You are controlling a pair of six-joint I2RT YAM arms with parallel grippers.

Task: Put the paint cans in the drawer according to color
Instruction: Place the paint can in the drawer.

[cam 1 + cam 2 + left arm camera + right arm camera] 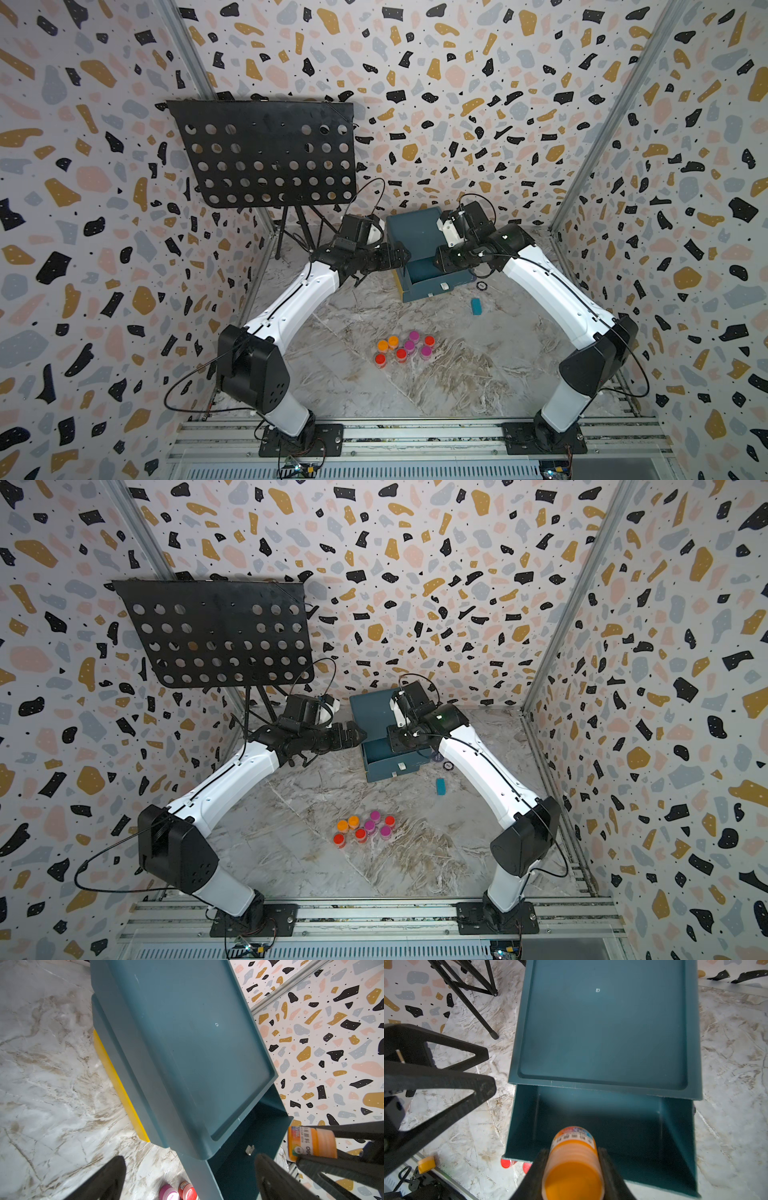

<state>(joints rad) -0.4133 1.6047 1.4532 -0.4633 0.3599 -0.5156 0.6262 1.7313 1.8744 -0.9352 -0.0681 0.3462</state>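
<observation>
**A:** On the far left, what is standing there?

**B:** A black music stand [266, 153], with its legs on the marble tabletop [353, 386]. Next along is the left claw [360, 735]. Its fingers are spread wide with nothing between them, and the tips are just beside the left side of the chest of drawers [415, 232].

**A:** And the chest itself?

**B:** It is dark teal with a yellow edge low on its left side, and it sits toward the back of the tabletop. Its top drawer [679, 1136] is pulled out toward the arms.

**A:** What about the right arm?

**B:** The right claw [573, 1150] hangs over that open drawer. It is closed partway on an orange paint can [573, 1167], with one finger on each side of the lid. The can's long axis runs along the fingers, with the lid toward the wrist and the base pointing down into the drawer. The base is well clear of the drawer floor.

**A:** Where are the other cans?

**B:** Eight of them stand upright, lids up, in a tight cluster on the tabletop, well in front of the chest. Two orange cans [382, 345] are at the left. Three red cans [401, 354] and three magenta cans [409, 345] are mixed beside them. Further right and nearer the chest lies a small teal block [476, 306], with its long axis running roughly front to back.
</observation>
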